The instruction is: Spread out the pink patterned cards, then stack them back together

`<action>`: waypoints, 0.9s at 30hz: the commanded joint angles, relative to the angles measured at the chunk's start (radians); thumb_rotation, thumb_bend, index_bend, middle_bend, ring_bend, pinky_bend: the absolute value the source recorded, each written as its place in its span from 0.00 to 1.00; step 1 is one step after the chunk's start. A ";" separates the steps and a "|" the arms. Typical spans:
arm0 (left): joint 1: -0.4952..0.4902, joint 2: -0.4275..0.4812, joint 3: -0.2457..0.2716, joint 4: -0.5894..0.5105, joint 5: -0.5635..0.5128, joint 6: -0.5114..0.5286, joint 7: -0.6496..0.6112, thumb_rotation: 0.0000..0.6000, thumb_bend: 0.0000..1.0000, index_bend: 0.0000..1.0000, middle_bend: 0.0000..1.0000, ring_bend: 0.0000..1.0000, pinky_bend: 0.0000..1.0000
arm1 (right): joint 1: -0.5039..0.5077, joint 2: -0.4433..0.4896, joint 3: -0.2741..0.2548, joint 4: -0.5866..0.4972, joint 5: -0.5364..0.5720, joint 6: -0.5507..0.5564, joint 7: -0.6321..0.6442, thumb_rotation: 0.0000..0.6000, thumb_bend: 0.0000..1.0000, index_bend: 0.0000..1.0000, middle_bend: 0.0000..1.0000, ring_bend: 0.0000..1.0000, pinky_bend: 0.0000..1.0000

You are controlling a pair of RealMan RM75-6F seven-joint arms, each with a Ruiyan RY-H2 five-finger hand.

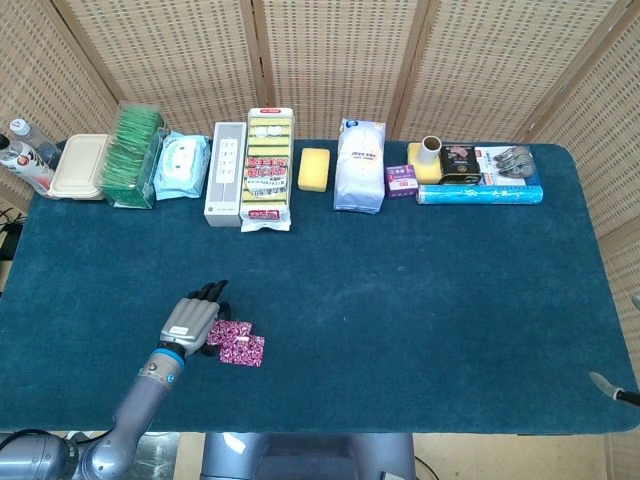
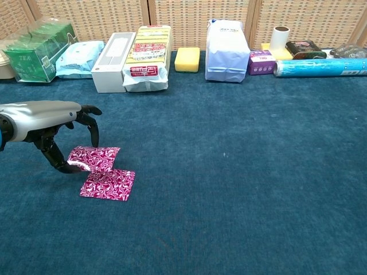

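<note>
One pink patterned card (image 2: pixel 109 184) (image 1: pixel 248 351) lies flat on the blue table near the front left. My left hand (image 2: pixel 60 129) (image 1: pixel 194 320) holds a second pink card (image 2: pixel 93 158) (image 1: pixel 229 332) by its left edge, pinched between thumb and fingers. That card hangs just above the flat one and overlaps its back left corner. The right hand itself is out of sight; only a thin tip (image 1: pixel 610 385) shows at the right edge of the head view.
Along the back edge stands a row of goods: a green tea box (image 2: pixel 37 44), wipes (image 2: pixel 80 57), a white box (image 2: pixel 112 54), a yellow pack (image 2: pixel 148 57), a sponge (image 2: pixel 187 59), a white bag (image 2: pixel 226 50), a blue roll (image 2: pixel 321 67).
</note>
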 commanded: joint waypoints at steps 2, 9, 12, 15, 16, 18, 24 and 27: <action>-0.001 -0.033 0.021 -0.014 -0.008 0.058 0.026 1.00 0.23 0.42 0.00 0.00 0.15 | 0.000 0.000 0.000 0.002 -0.002 0.000 0.004 1.00 0.01 0.08 0.00 0.00 0.00; -0.026 -0.108 0.044 -0.015 -0.061 0.135 0.116 1.00 0.23 0.42 0.00 0.00 0.15 | 0.000 0.004 0.002 0.002 -0.001 0.001 0.014 1.00 0.01 0.08 0.00 0.00 0.00; -0.035 -0.134 0.045 -0.008 -0.081 0.160 0.143 1.00 0.23 0.42 0.00 0.00 0.15 | -0.002 0.003 0.001 0.005 0.001 0.003 0.018 1.00 0.01 0.08 0.00 0.00 0.00; -0.044 -0.152 0.039 -0.007 -0.114 0.177 0.164 1.00 0.23 0.42 0.00 0.00 0.15 | -0.001 0.004 0.002 0.007 0.001 0.002 0.025 1.00 0.01 0.08 0.00 0.00 0.00; -0.046 -0.158 0.036 -0.004 -0.118 0.186 0.167 1.00 0.23 0.42 0.00 0.00 0.15 | -0.002 0.003 0.002 0.008 0.000 0.003 0.025 1.00 0.01 0.08 0.00 0.00 0.00; -0.048 -0.166 0.035 0.000 -0.119 0.198 0.171 1.00 0.23 0.42 0.00 0.00 0.15 | -0.002 0.003 0.002 0.011 0.001 0.004 0.029 1.00 0.01 0.08 0.00 0.00 0.00; -0.050 -0.176 0.034 0.000 -0.116 0.224 0.177 1.00 0.23 0.42 0.00 0.00 0.15 | -0.002 0.001 0.002 0.014 -0.002 0.004 0.028 1.00 0.01 0.08 0.00 0.00 0.00; -0.052 -0.181 0.039 0.003 -0.117 0.233 0.188 1.00 0.23 0.42 0.00 0.00 0.15 | -0.003 0.000 0.001 0.014 -0.003 0.005 0.028 1.00 0.01 0.08 0.00 0.00 0.00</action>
